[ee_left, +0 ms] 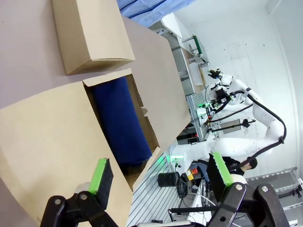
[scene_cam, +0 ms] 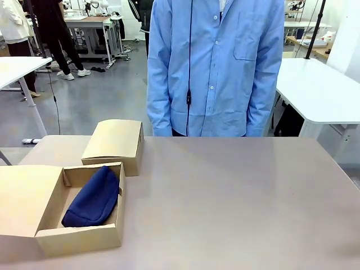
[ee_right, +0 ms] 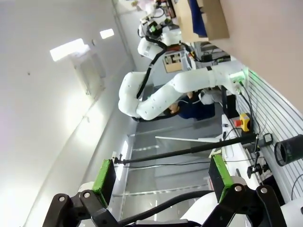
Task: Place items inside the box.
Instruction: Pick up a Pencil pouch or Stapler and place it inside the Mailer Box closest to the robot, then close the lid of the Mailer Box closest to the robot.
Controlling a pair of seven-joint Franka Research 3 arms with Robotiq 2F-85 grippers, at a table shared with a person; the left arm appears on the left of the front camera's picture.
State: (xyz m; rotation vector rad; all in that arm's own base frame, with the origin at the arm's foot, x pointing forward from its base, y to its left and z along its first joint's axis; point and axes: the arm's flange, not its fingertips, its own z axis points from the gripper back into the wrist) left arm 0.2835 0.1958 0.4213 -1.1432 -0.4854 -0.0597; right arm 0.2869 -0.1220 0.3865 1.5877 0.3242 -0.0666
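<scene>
Cardboard walls surround the navy pencil case, which lies lengthwise inside the open box, soft and rounded, its zip not readable from here. The box's flap runs out of frame on the left, and a second, closed box sits just behind the open one, toward the person. Only the torso of the person in a light blue shirt shows beyond the box, hands out of sight. The table is a smooth grey-brown top, bare to the right of the box; the room behind has grey flooring and white tables. In the left wrist view, the left gripper hangs with fingers spread wide, holding nothing, beside the flap. The right gripper also has fingers spread and empty, well apart from the box, pointed off the table.
</scene>
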